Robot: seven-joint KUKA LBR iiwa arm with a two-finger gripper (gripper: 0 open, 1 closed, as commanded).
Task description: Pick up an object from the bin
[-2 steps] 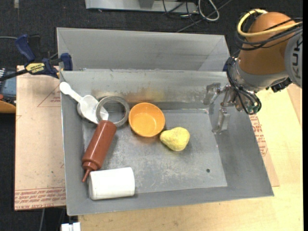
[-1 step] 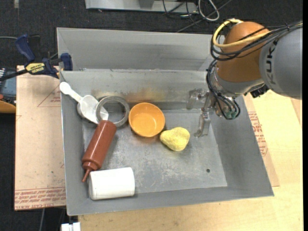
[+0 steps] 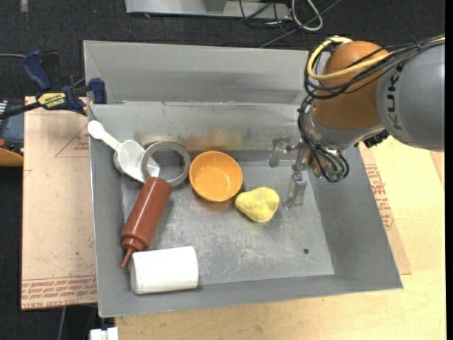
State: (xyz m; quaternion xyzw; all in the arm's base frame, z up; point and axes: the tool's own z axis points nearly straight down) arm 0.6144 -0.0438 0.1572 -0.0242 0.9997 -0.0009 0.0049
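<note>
Right of the middle of the grey metal bin (image 3: 318, 253): a lumpy yellow foam sponge (image 3: 257, 205). Just to its right, the claw (image 3: 283, 183), spread apart, nothing between. Just left of the sponge, a round orange plastic bowl (image 3: 215, 176). Farther left, a silver metal ring (image 3: 167, 146), a white plastic scoop (image 3: 127, 156), a brown squeeze bottle (image 3: 146, 214) and a white cylinder (image 3: 165, 268).

Along the bin's (image 3: 212, 299) left wall, the scoop (image 3: 117, 149) lies at the far end, its head against the ring (image 3: 165, 163). The bottle (image 3: 145, 214) slants from the ring down to the cylinder (image 3: 164, 268) in the near-left corner. Mid-floor, the bowl (image 3: 215, 176) touches the ring's right side. The lump (image 3: 257, 204) is just right of the bowl, and the gripper (image 3: 291, 193) is just beyond it.
</note>
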